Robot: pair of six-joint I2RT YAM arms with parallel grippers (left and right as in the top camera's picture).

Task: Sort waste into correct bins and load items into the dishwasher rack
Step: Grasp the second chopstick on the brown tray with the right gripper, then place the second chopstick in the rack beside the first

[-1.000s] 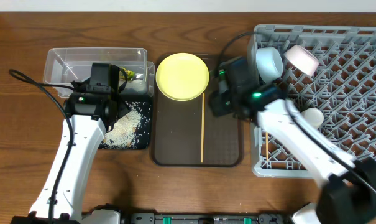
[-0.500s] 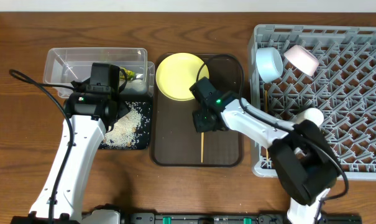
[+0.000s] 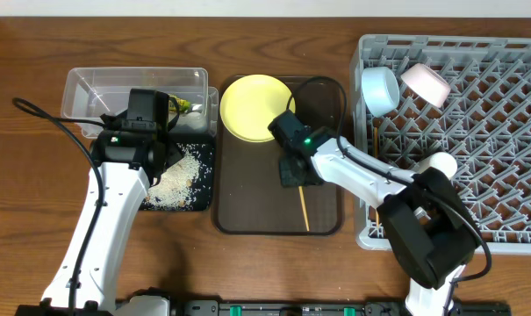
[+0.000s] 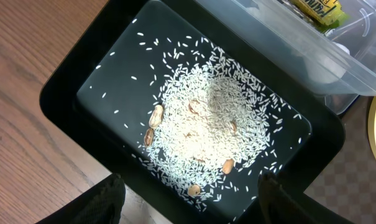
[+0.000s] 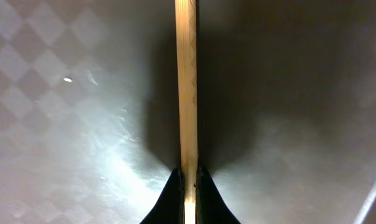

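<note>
Squarely between the right fingers [image 5: 168, 204] sits the chopstick [image 5: 186, 93].

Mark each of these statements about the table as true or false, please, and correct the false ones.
1. The rice lies in the black tray. True.
2. The plate stands in the rack. False: it rests on the brown tray.
3. The right gripper is shut on a chopstick. True.
4. The wrapper lies on the brown tray. False: it is in the clear tub.
5. The blue bowl is in the rack. True.
</note>
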